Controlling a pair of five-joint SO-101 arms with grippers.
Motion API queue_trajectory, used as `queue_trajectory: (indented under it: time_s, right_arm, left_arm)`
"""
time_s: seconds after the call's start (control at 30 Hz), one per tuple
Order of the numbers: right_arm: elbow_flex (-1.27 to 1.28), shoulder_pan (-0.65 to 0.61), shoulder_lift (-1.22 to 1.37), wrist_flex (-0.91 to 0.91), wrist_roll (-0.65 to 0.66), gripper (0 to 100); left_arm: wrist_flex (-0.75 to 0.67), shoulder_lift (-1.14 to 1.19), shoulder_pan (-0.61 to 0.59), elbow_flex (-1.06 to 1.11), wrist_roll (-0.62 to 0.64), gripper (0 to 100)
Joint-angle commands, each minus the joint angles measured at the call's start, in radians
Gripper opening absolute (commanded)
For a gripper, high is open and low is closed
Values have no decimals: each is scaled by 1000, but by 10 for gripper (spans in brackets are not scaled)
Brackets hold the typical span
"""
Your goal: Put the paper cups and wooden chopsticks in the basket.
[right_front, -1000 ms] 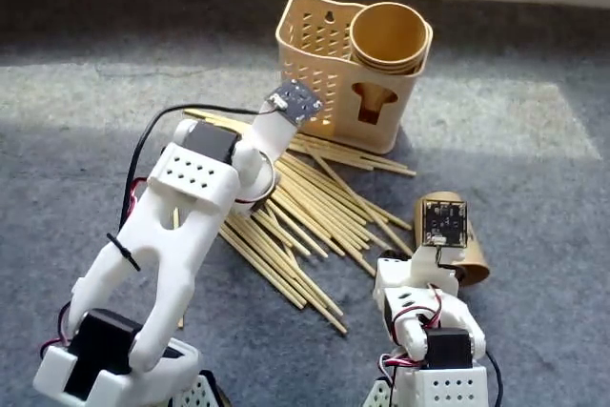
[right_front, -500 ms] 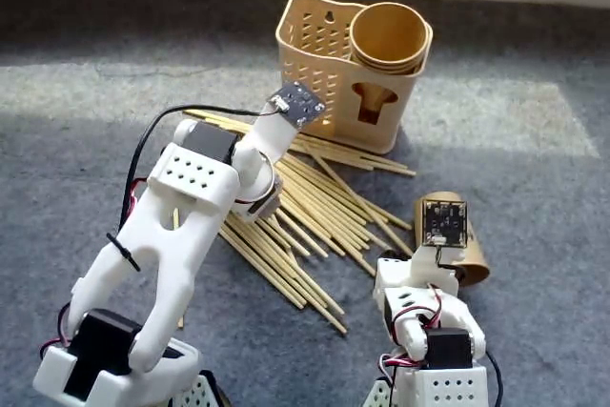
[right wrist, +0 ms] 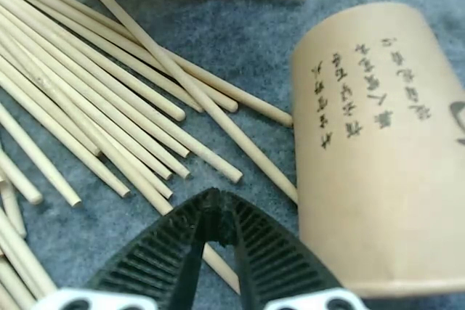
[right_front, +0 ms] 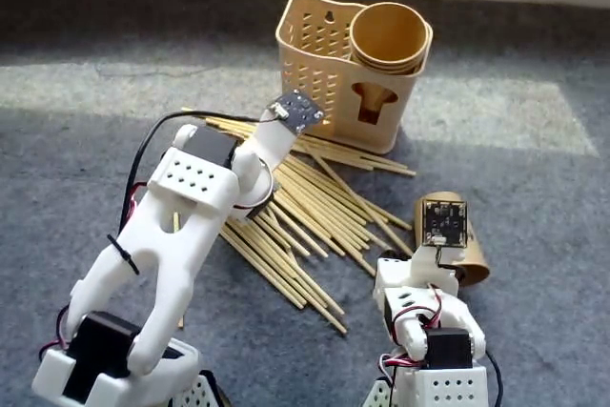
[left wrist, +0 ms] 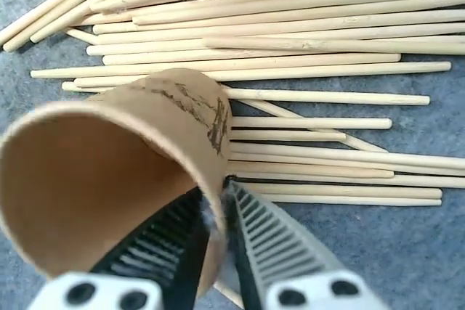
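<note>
My left gripper (left wrist: 214, 207) is shut on the wall of a brown paper cup (left wrist: 109, 172), one finger inside and one outside, held above the wooden chopsticks (left wrist: 290, 63). The left arm (right_front: 191, 207) stretches over the chopstick pile (right_front: 315, 212) in front of the cream basket (right_front: 315, 54), which holds stacked paper cups (right_front: 388, 35) in one compartment. My right gripper (right wrist: 216, 213) is shut with nothing in it, low over the carpet. Beside it a second paper cup (right wrist: 378, 143) lies on its side, also seen at the right end of the pile (right_front: 469, 259).
Grey carpet (right_front: 534, 197) covers the floor, with bare room to the right and left of the pile. The basket's perforated compartment (right_front: 319, 30) stands open at the top. A black cable (right_front: 143, 154) loops off the left arm.
The left arm's wrist has shifted slightly down, with the cup still held. The right arm has stayed still.
</note>
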Motion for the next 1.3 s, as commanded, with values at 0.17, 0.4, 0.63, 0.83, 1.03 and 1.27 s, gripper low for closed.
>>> queue_trajectory:
  time_s: [0.17, 0.4, 0.63, 0.83, 1.03, 1.27]
  right_arm:
    - [139, 13, -13, -28, 5, 6]
    - [139, 13, -13, -28, 5, 6]
    - [139, 13, -13, -28, 5, 6]
    - [139, 13, -13, -28, 5, 6]
    - [139, 13, -13, -28, 5, 6]
    - [139, 13, -13, -28, 5, 6]
  left_arm:
    - [-6, -73, 7, -15, -6, 5]
    - [-5, -275, 7, -4, -14, 5]
    - [-21, -423, 51, -27, -48, 5]
    - [-28, -410, 51, -157, -14, 5]
    - [-26, -282, 58, -363, -14, 5]
    - [-25, -84, 154, -610, -20, 5]
